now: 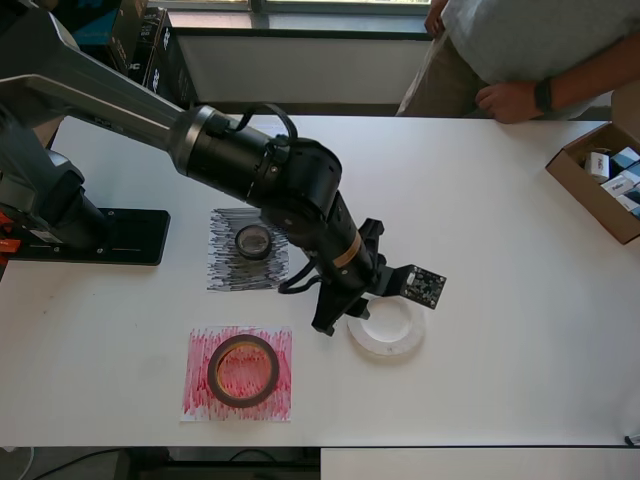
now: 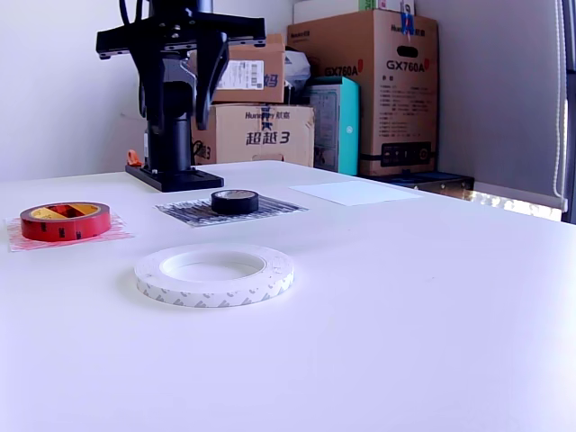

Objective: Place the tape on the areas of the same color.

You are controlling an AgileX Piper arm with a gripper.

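two rolls on their sheets, white roll out on the bare table

the red tape roll (image 1: 243, 370) lies flat in the middle of the red scribbled sheet (image 1: 200, 400), and the small black tape roll (image 1: 253, 241) lies on the black scribbled sheet (image 1: 225, 275). the white tape roll (image 1: 386, 327) lies flat on the bare white table (image 1: 500, 300), not on any sheet. from the side camera the plain white sheet (image 2: 356, 193) shows further back toward that view's right, well apart from the white roll; from overhead the arm covers that spot.

the gripper (image 1: 345, 305) hangs just above the white roll's edge in the overhead view. its fingers look spread a bit and hold nothing, going by the side view where both fingers (image 2: 214, 72) hang free.

a person (image 1: 520, 50) stands at the table's far edge, and a cardboard box (image 1: 600, 180) sits on the overhead view's right.
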